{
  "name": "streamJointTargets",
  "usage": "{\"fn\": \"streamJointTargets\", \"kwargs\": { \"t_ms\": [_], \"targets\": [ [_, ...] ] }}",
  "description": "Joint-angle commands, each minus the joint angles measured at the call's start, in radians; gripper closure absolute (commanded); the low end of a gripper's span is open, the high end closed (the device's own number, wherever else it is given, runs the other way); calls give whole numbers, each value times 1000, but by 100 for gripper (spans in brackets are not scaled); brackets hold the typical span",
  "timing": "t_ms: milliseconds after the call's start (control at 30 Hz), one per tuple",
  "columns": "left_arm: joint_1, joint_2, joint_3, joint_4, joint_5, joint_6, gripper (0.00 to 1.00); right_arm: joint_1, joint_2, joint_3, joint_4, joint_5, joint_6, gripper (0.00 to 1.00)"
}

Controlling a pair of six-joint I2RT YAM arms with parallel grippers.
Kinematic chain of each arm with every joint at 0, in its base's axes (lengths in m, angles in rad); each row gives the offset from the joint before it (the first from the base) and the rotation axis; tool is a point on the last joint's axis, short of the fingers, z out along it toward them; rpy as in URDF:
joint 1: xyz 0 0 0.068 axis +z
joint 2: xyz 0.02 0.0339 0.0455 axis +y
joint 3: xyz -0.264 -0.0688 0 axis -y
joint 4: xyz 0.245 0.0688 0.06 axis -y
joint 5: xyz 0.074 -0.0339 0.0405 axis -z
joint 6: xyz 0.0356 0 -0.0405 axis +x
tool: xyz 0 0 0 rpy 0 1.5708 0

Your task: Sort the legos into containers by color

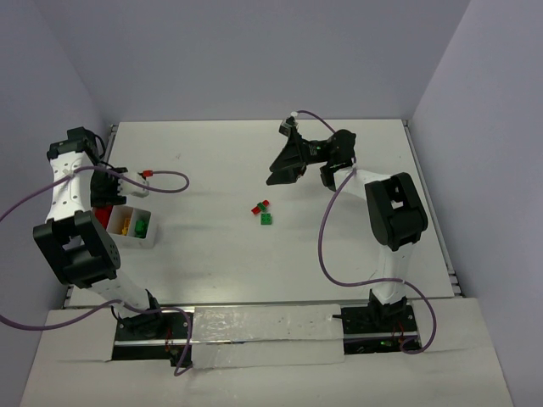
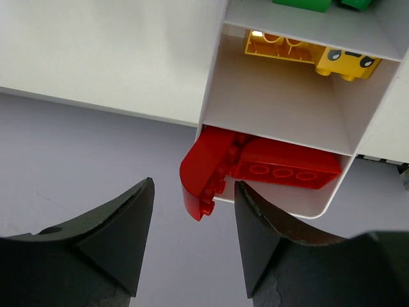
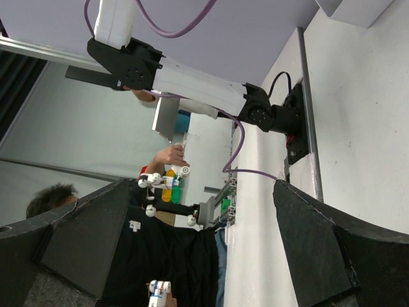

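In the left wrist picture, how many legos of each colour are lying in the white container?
Red legos: 2
Yellow legos: 2
Green legos: 2, both cut off by the top edge
Total: 6

left gripper (image 2: pixel 193 192): jaws apart, empty; right gripper (image 3: pixel 201 188): jaws wide apart, empty
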Motion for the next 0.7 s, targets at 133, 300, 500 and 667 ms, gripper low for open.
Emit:
{"fn": "streamJointTargets", "kwargs": {
  "t_ms": [133,300,500,667],
  "targets": [
    [5,-35,52,-1,30,32,35,-4,-7,36,13,-11,-21,0],
    [2,-73,103,11,49,41,29,-4,-11,38,13,-8,-22,0],
    [-20,-136,206,65,70,4,6,-4,-18,45,15,-7,-31,0],
    [-95,-209,262,136,187,-194,1,-11,-15,47,-2,6,-53,0]
  ]
}}
